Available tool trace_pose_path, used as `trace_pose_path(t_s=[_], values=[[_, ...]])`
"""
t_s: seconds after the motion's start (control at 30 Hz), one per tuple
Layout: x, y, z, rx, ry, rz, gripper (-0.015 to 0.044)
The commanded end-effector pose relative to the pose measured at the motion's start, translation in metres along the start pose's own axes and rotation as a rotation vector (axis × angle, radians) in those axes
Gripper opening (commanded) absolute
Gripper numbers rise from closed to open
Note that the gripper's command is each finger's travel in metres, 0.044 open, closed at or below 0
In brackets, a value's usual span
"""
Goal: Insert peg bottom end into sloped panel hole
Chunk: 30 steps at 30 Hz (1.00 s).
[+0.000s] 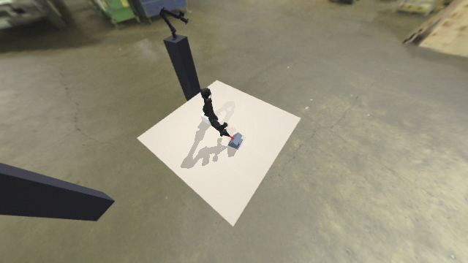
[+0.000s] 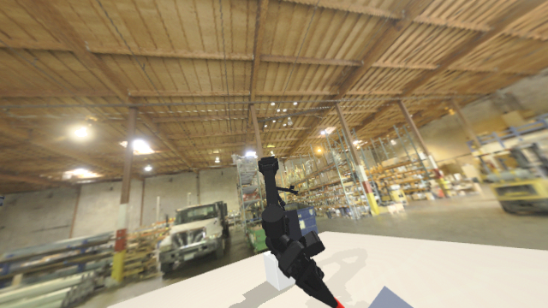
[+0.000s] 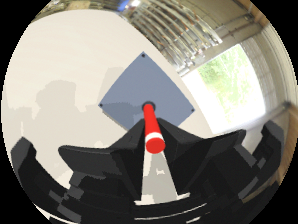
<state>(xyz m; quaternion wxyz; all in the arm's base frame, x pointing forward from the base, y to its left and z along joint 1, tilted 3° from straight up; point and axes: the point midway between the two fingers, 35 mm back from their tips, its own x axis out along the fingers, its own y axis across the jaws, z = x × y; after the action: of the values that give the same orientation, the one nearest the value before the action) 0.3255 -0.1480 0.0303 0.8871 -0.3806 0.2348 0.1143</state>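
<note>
A round red peg (image 1: 231, 137) (image 2: 339, 303) (image 3: 155, 145) with a white band near its near end is held in my gripper (image 1: 229, 135) (image 3: 150, 121), which is shut on it. The blue-grey sloped panel (image 1: 238, 138) (image 2: 389, 300) (image 3: 142, 80) is directly in front of the fingers. In the wrist view the peg's far end lies over the hole, and the hole's dark rim shows around it. How deep the end sits, if it is inside, cannot be told. The lower part of the panel is hidden behind the fingers.
A white block (image 1: 205, 119) (image 2: 273, 271) stands beneath the arm on the pale table top (image 1: 252, 172) (image 2: 449, 265). A dark pillar (image 1: 181, 62) with a second small arm stands behind the table corner. Another dark pillar (image 1: 51, 195) is at the left of the top view.
</note>
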Motion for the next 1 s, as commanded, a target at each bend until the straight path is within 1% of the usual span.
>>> trace_pose_path(t_s=[0.0,0.97], values=[[0.0014,-0.0036,0.0006,-0.002,-0.001,-0.009,0.0000],[0.0091,-0.0026,0.0003,-0.002,-0.001,-0.009,0.0000]])
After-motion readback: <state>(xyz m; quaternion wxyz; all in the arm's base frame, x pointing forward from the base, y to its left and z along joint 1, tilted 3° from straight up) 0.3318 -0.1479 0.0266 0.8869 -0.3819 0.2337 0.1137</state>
